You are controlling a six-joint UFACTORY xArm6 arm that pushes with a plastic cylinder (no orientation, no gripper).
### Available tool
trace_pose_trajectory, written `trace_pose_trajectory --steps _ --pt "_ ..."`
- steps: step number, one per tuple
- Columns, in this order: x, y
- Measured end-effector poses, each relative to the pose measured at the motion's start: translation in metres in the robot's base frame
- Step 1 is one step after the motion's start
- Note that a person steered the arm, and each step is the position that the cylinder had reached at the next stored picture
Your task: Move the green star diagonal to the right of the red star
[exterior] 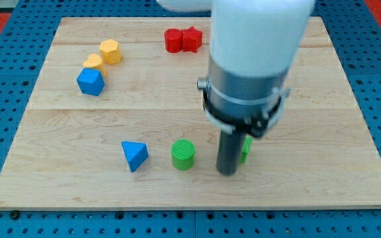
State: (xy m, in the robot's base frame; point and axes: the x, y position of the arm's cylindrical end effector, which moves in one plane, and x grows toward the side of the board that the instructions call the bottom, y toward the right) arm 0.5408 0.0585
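Note:
The rod comes down from the arm's wide grey and white body, and my tip (227, 172) rests on the board at the lower middle. A green block (246, 149), presumably the green star, is mostly hidden behind the rod; only a sliver shows at its right side, touching or nearly touching it. The red star (191, 38) sits at the view's top centre, pressed against a red cylinder (173, 40) on its left. The tip is far below the red star.
A green cylinder (183, 154) stands just left of the tip. A blue triangle (135, 155) lies further left. A blue block (90, 82), a yellow heart (93, 63) and a yellow hexagon (110, 51) cluster at upper left. The wooden board (349, 119) lies on a blue pegboard.

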Motion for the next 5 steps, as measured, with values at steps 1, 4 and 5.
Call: trace_pose_trajectory --steps 1,4,5 --pt "-0.064 0.022" --pt "-0.129 0.104" --pt "-0.181 0.087"
